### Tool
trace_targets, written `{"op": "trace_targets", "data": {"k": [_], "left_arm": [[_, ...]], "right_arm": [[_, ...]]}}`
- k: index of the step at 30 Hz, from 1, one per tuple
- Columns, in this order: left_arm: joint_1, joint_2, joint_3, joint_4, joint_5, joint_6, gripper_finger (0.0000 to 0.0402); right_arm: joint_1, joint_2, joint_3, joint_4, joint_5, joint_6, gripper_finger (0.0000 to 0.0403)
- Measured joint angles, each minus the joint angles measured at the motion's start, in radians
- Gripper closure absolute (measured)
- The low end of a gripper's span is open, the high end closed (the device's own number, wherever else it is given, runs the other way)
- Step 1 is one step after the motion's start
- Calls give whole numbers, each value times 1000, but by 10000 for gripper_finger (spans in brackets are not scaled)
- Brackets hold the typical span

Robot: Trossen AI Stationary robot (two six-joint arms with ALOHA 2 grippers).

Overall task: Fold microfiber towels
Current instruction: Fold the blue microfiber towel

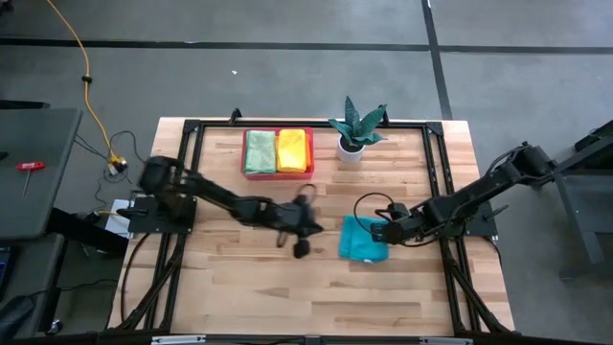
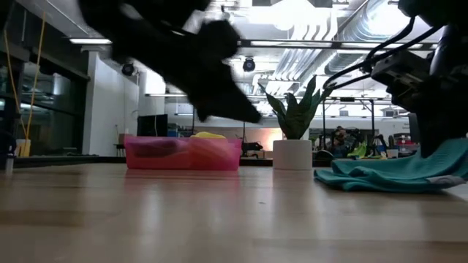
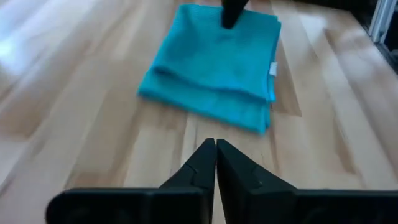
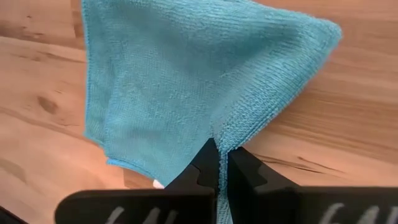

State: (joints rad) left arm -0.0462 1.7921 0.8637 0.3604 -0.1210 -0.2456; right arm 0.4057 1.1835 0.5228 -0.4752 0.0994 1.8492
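one teal towel [image 1: 363, 239] near the plant pot [image 1: 351, 150]; right gripper [image 4: 219, 163] pinches its edge, left gripper [image 3: 215, 163] closed, empty. pull corners square, press flat.

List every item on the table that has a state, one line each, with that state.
teal towel: folded over, partly on the table, one edge pinched and lifted by the right gripper
right gripper: shut on the teal towel
left gripper: shut, empty, off the towel
light green towel: folded, in the pink tray
yellow towel: folded, in the tray beside the green one
potted plant: upright
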Motion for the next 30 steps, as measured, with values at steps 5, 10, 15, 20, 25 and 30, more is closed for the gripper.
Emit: {"op": "trace_targets", "data": {"k": [5, 10, 15, 20, 25, 30], "left_arm": [[17, 217, 218, -7, 75, 44, 400], [21, 338, 356, -92, 99, 44, 401], [20, 373, 401, -163, 99, 64, 401], [21, 373, 400, -163, 83, 66, 401], [21, 372, 400, -170, 80, 81, 402], [21, 372, 400, -179, 40, 126, 402]], "right_arm": [[0, 16, 0, 15, 0, -14, 403], [0, 16, 0, 16, 5, -15, 403], [0, 16, 0, 15, 5, -17, 403], [0, 16, 0, 17, 5, -17, 403], [0, 16, 0, 43, 4, -17, 403], [0, 16, 0, 77, 4, -14, 403]]}}
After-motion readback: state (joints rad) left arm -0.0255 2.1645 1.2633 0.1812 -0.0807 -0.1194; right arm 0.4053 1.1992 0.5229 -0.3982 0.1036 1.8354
